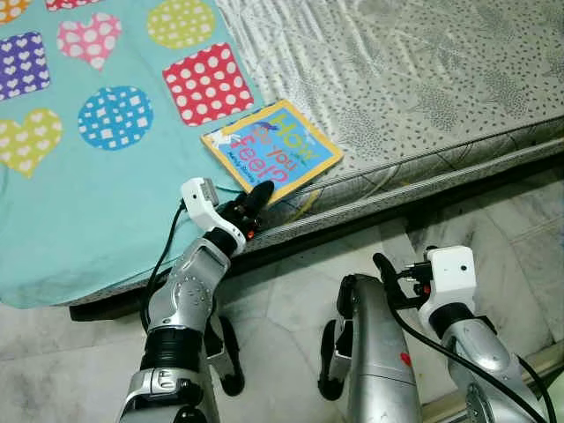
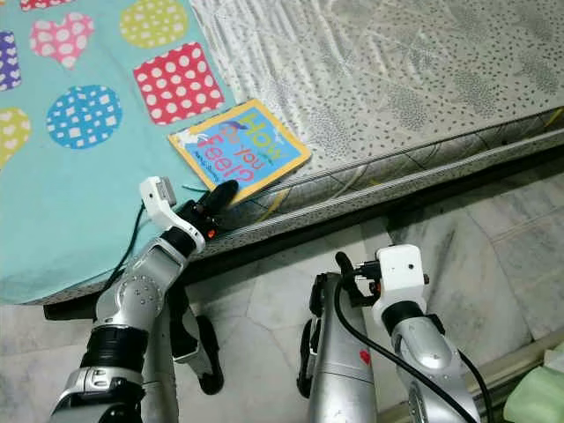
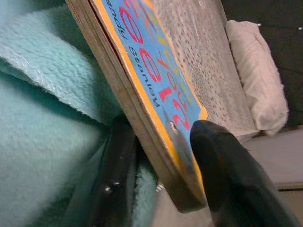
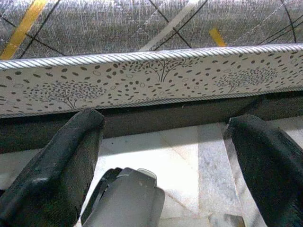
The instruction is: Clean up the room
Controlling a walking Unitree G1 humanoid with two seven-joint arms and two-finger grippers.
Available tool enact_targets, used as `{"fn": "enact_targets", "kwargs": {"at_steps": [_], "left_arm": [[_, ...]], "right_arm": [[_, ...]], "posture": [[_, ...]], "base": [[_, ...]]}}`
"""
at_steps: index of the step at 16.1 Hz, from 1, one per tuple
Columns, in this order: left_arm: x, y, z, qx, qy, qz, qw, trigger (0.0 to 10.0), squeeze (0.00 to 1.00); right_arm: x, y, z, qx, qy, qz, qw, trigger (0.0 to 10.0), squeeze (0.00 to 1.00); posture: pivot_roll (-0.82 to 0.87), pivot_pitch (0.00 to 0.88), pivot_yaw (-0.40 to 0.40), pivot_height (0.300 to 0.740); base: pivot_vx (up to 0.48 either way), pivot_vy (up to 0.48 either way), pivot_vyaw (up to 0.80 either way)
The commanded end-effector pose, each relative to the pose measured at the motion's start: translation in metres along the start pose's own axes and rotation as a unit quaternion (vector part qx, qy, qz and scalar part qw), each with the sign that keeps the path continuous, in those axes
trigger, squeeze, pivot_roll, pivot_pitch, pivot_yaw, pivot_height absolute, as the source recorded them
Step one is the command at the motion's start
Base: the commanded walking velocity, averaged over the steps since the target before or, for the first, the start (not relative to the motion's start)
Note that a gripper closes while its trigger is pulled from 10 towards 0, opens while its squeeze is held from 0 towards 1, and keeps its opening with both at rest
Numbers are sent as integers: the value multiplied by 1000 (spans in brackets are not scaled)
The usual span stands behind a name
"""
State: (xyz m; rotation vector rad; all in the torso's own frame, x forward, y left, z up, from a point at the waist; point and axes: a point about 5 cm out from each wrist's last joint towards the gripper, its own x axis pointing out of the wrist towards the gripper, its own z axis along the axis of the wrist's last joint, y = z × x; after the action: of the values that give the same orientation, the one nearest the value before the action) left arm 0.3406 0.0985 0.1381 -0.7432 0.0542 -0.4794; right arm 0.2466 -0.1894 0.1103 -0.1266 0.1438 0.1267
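A blue and yellow picture book [image 1: 271, 150] lies flat at the front edge of the mattress [image 1: 423, 79], beside a teal blanket [image 1: 88, 176]. My left gripper [image 1: 249, 204] is at the book's near corner. In the left wrist view one black finger [image 3: 222, 161] presses on the cover and the other sits under the book [image 3: 151, 71], so the gripper is shut on it. My right gripper [image 1: 383, 264] hangs low over the floor in front of the bed. The right wrist view shows it [image 4: 165, 132] open, with nothing between its fingers, facing the mattress side [image 4: 151, 75].
The blanket with coloured hearts, circles and squares covers the bed's left part. A dark bed base runs under the mattress. Marble floor [image 1: 493, 220] lies in front, with my own legs [image 1: 379, 352] below. A pale green object [image 2: 538, 397] sits at the lower right.
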Motion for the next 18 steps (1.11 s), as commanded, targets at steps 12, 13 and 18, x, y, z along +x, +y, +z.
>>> {"fn": "enact_targets", "kwargs": {"at_steps": [12,13,18], "left_arm": [[-24,0,33,157,-128,91,975,0,0],[-27,-3,36,174,-136,93,971,0,0],[-44,-2,39,234,-148,137,951,1137,0]], "right_arm": [[4,-2,-9,0,10,-4,1000,10000,0],[5,-2,-9,0,10,-4,1000,10000,0],[13,-1,-10,-1,7,3,1000,10000,0]], "posture": [[-192,362,-19,552],[-188,356,-18,552],[-164,321,-21,552]], "base": [[0,0,0],[0,0,0],[0,0,0]]}}
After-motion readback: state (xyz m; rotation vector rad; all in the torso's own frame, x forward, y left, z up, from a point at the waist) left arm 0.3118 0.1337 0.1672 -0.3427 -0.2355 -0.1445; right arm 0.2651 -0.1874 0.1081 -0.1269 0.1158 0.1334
